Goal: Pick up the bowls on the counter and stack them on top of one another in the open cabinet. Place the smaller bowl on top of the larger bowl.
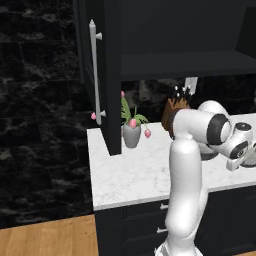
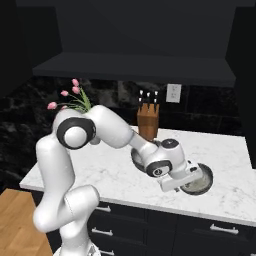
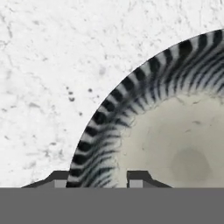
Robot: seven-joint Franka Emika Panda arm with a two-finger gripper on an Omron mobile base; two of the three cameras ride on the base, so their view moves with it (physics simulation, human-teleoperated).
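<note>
Now we straddle the rim of the smaller bowl on the counter.

Our gripper sits low over the marble, one fingertip outside the bowl's striped wall and the other inside, above its pale speckled hollow; whether the fingers already pinch the rim, we cannot tell. From the right base view, the bowl lies near the counter's front edge, well apart from the knife block and flower vase. The cabinet stands open above.

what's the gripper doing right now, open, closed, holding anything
Gripper: jaws straddle the rim of the smaller bowl, which sits on the counter; whether they have clamped it cannot be told.
</note>
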